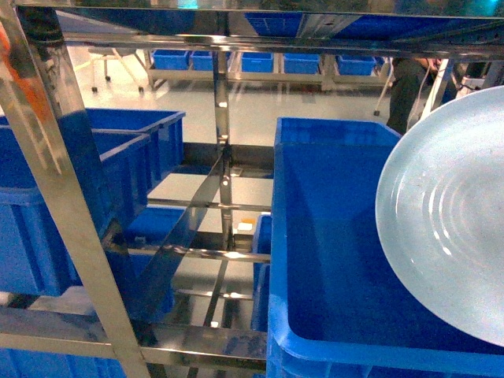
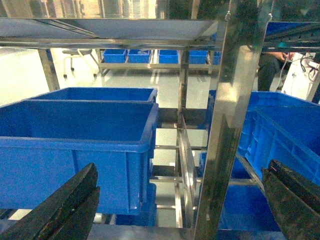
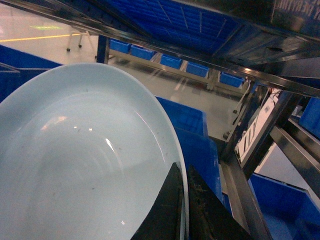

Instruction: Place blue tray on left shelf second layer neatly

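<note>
The head camera is looking forward and slightly down, close into the steel shelf (image 1: 75,236). The left wrist camera is facing the same rack level from low down, sharing the dark-blue crates (image 2: 75,145). The right wrist camera is tilting upward, almost against the blue tray (image 3: 85,160).

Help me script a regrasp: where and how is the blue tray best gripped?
Grip the blue tray by its raised rim, edge-on from outside, one finger on each face, as the right gripper holds it now. The dish is shallow and smooth, with no handle.
</note>
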`<state>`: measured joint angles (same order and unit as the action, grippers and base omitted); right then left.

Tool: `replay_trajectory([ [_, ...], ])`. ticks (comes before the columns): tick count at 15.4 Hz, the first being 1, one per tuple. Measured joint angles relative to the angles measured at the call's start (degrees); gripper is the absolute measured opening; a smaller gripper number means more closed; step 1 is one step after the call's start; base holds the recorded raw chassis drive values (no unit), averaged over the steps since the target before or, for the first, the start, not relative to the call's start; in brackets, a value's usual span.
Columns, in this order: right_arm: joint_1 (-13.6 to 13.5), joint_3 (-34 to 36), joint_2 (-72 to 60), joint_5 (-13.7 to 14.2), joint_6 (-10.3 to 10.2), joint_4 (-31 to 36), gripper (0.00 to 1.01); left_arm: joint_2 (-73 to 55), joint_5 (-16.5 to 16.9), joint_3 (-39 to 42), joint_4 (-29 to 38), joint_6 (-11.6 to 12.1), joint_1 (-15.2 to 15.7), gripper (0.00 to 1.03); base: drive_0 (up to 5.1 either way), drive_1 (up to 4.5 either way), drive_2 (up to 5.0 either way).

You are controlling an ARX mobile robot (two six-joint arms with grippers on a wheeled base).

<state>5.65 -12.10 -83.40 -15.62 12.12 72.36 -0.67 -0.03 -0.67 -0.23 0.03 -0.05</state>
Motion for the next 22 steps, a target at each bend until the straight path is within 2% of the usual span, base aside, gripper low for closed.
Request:
replay_trajectory([
  [7,-0.42,-6.23,-14.62,0.42,1.53,1.14,0.02,0.00,0.00,0.00,-0.02,0.00,0.00,0.98,0.0,0.00,0.0],
  [14,-0.77,-10.03,-18.88,0.31,2.12,1.07,0.02,0.00,0.00,0.00,-0.02,0.00,0.00,0.98,0.0,0.00,0.0],
  [15,-0.70,-10.05,-18.88,0.33,2.21,1.33,0.11,0.00,0.00,0.00,-0.02,0.00,0.00,0.98,0.0,0.00,0.0],
  [17,-0.55,-10.03,-18.88,0.13,2.19,1.31,0.19,0.00,0.00,0.00,0.00,0.00,0.00,0.98,0.0,0.00,0.0],
  [18,-0.15,-10.01,-18.86,0.15,2.14,1.31,0.30,0.00,0.00,0.00,0.00,0.00,0.00,0.98,0.0,0.00,0.0],
  [20,0.39,-9.03,-16.46,-0.04,1.51,1.20,0.60,0.00,0.00,0.00,-0.02,0.00,0.00,0.98,0.0,0.00,0.0],
  [22,0.35,-7.06,-9.03,0.20,-0.90,1.22,0.89,0.00,0.00,0.00,-0.02,0.00,0.00,0.98,0.0,0.00,0.0],
])
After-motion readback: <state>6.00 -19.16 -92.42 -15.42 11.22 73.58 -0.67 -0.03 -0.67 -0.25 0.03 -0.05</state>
